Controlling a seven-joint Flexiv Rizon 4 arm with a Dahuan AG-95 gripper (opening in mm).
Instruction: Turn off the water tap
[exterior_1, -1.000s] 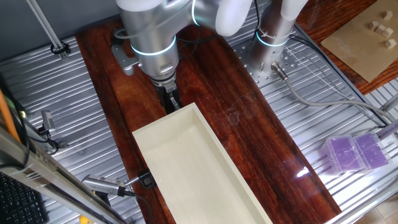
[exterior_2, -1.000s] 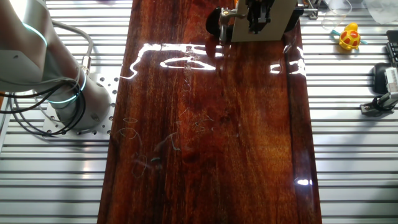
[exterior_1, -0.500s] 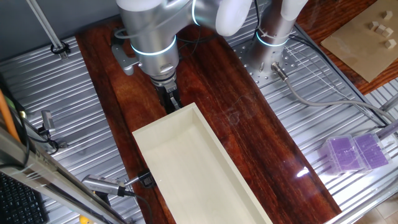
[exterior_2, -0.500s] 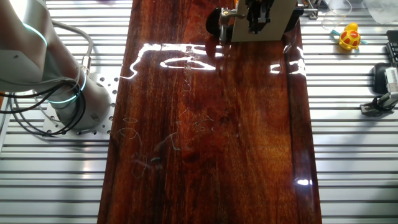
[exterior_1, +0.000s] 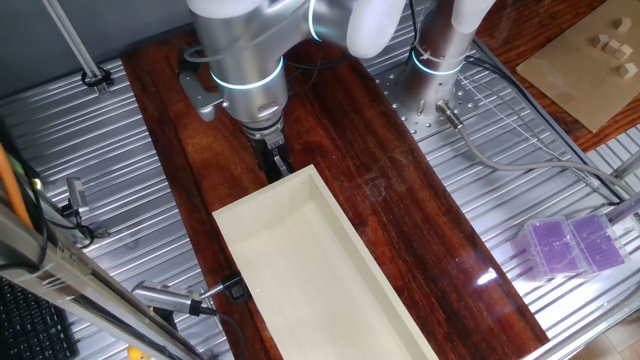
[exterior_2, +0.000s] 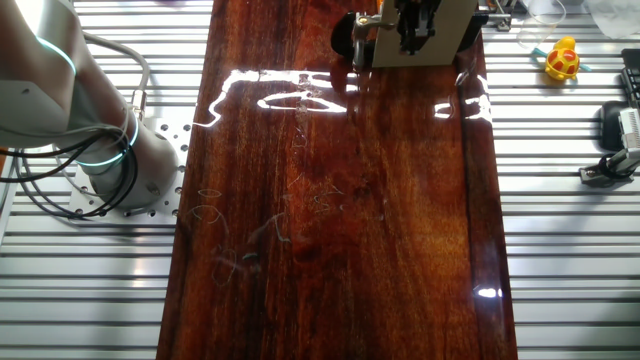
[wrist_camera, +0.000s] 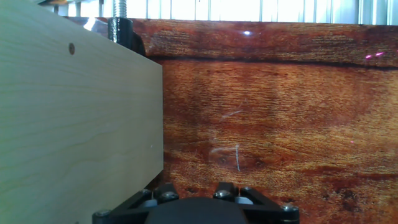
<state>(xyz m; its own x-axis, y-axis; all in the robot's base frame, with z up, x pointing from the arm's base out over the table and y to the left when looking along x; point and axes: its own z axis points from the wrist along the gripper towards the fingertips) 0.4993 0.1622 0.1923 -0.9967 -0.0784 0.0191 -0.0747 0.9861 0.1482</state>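
Note:
A water tap shows beside the box's end. My gripper (exterior_1: 276, 160) points down at the wooden table (exterior_1: 400, 200), just beyond the far end of a long pale wooden box (exterior_1: 265, 202). In the other fixed view my gripper (exterior_2: 415, 28) stands against the box's end wall (exterior_2: 452, 50). Its black fingers stand close together with nothing visible between them. The hand view shows only the gripper's base at the bottom edge, with the box's side (wrist_camera: 74, 124) on the left and bare table (wrist_camera: 280, 112) on the right.
A black clamp (exterior_1: 233, 290) grips the box's left side, and a clamp screw (wrist_camera: 119, 25) shows in the hand view. The robot base (exterior_2: 110, 170) stands left of the table. A purple case (exterior_1: 570, 245) and a yellow toy (exterior_2: 563, 60) lie off the table.

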